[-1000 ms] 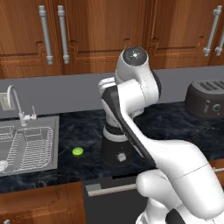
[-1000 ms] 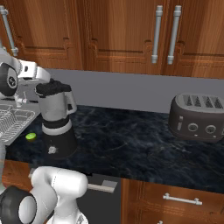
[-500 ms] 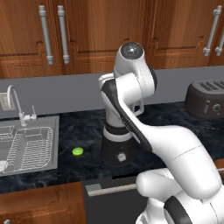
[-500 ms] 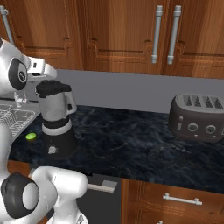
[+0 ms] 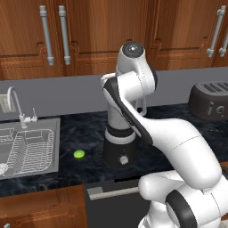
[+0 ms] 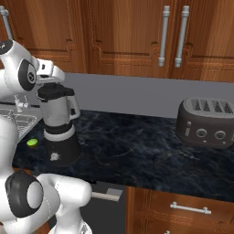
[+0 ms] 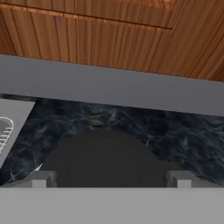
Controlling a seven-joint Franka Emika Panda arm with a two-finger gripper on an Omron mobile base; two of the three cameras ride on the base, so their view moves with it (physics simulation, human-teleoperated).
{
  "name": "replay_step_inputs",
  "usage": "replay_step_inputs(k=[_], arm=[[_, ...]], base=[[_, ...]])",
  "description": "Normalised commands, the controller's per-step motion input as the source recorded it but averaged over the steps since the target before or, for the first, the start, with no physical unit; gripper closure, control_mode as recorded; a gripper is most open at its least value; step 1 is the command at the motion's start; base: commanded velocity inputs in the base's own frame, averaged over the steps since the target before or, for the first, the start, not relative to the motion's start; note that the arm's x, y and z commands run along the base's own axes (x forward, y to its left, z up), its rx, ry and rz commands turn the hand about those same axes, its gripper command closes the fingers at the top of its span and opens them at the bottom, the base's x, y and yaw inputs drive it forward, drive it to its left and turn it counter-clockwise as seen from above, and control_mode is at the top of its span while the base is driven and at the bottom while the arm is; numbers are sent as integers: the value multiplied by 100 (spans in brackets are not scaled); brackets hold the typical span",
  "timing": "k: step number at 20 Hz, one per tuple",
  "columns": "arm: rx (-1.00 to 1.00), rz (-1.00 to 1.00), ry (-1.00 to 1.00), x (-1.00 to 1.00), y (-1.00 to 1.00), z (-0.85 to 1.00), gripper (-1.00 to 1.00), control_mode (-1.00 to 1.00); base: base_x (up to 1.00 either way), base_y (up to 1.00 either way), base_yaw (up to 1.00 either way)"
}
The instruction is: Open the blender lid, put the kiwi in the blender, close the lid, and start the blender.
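Blender [image 6: 58, 132]: upright on the dark marbled bench [image 6: 137, 146], near its front edge; white knob faces forward.
Blender lid [image 6: 55, 91]: seated on the jar's mouth; in the hand view a wide dark disc [image 7: 105, 162].
Hand [image 7: 107, 178]: released, fingers spread wide, just above the blender lid, one fingertip [image 7: 41, 178] at each side of it; grasping nothing.
Kiwi [image 5: 79, 154]: flat on the bench, left of the blender base, between blender and sink [image 5: 26, 151].
Toaster [image 6: 205, 123]: well right of the blender, on the same bench.
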Motion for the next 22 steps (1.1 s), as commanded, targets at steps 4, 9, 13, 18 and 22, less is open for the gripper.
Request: replay_step_inputs(k=[4, 9, 13, 18, 22], arm=[[0, 1, 0, 0, -1, -9, -100, -100], [0, 1, 0, 0, 0, -12, -100, -100], [0, 0, 0, 2, 0, -11, -100, -100], [0, 0, 2, 11, 0, -11, -100, -100], [0, 1, 2, 0, 0, -19, -100, -100]], base=[[0, 0, 0], [0, 0, 0], [0, 0, 0], [0, 0, 0], [0, 0, 0]])
